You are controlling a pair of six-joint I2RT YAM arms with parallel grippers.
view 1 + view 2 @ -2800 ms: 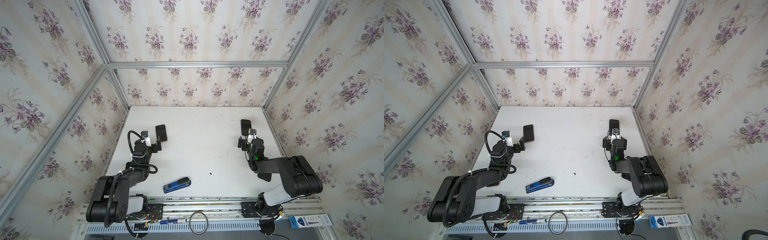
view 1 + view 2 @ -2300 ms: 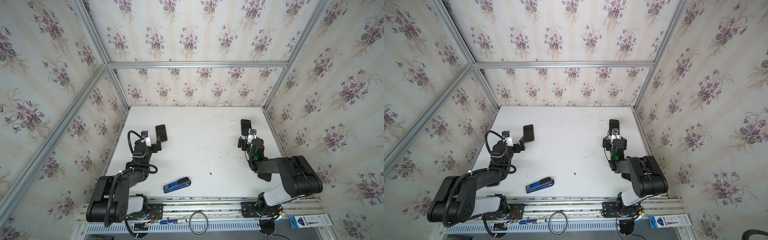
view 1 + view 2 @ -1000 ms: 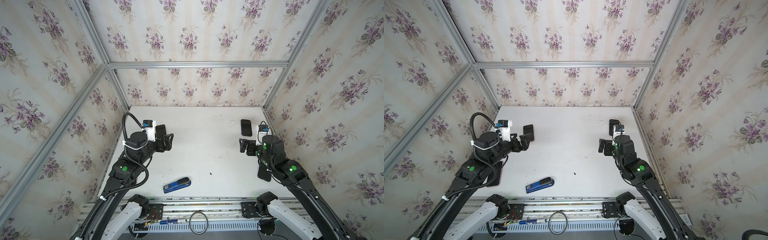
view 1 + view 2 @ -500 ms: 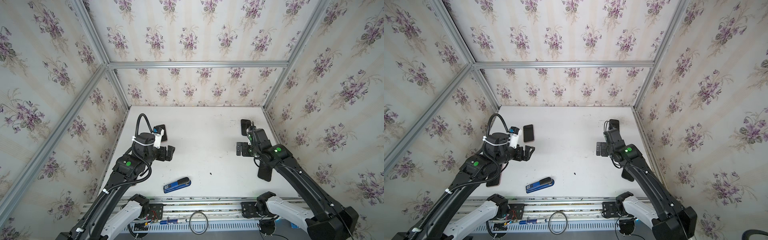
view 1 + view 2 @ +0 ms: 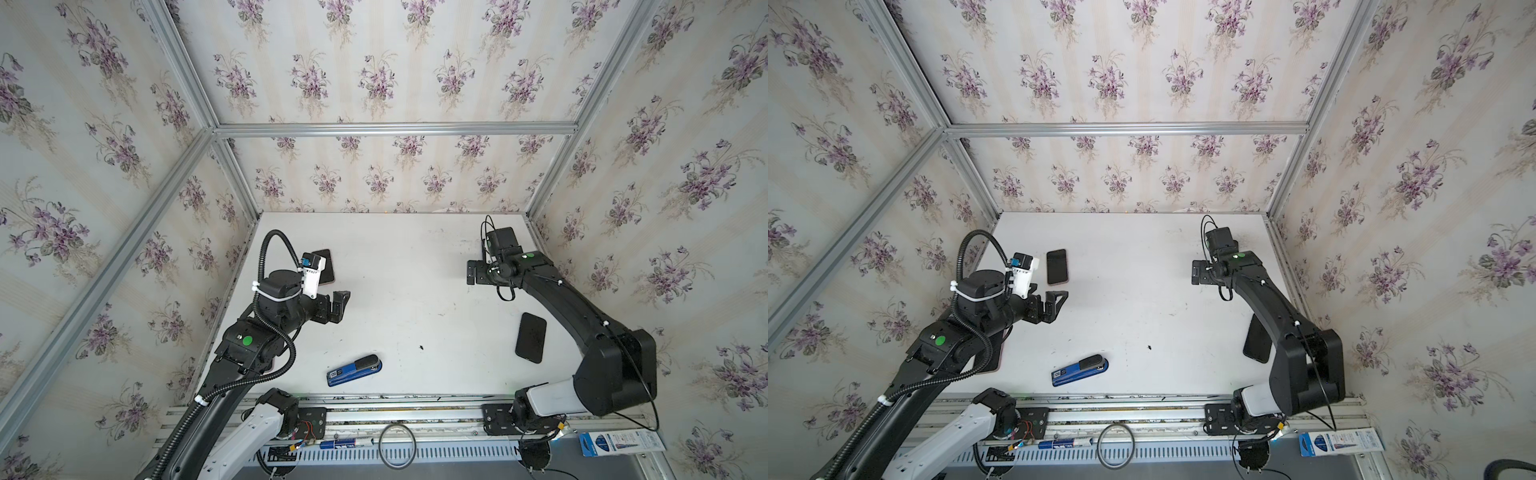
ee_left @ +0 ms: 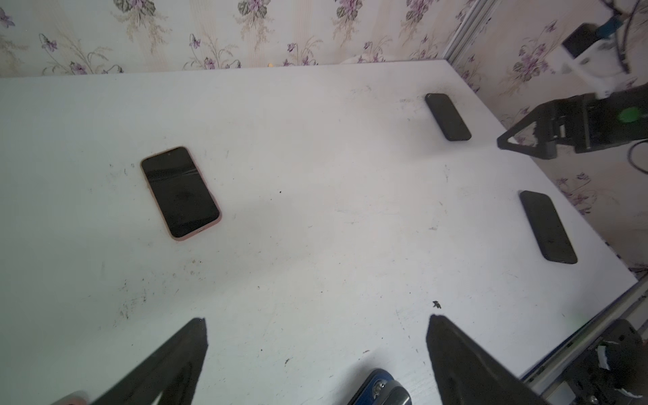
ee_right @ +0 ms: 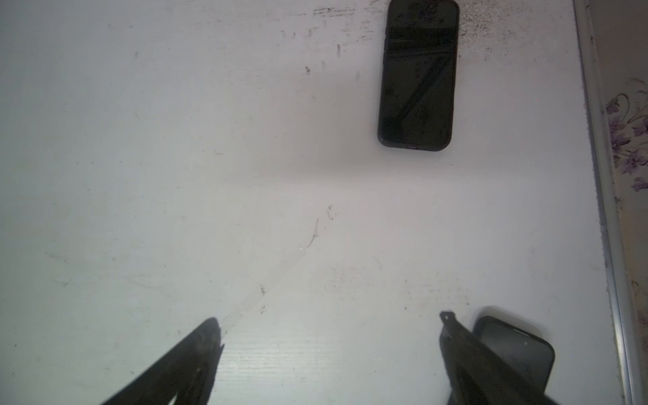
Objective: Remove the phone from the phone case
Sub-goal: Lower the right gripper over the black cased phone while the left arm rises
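Note:
A phone with a dark screen in a pink phone case lies flat at the left back of the white table. My left gripper hovers open and empty just in front of it, pointing toward the middle. A black-cased phone lies at the right back, mostly hidden under the right arm in both top views. My right gripper hangs open and empty near it.
A second black phone lies at the right front. A blue stapler sits near the front edge. A pinkish flat thing shows under the left arm. Papered walls enclose the table.
Both arms have risen from their folded rest and reached out over the table, the left one to just in front of the pink-cased phone, the right one up beside the back black phone. Both grippers stayed open.

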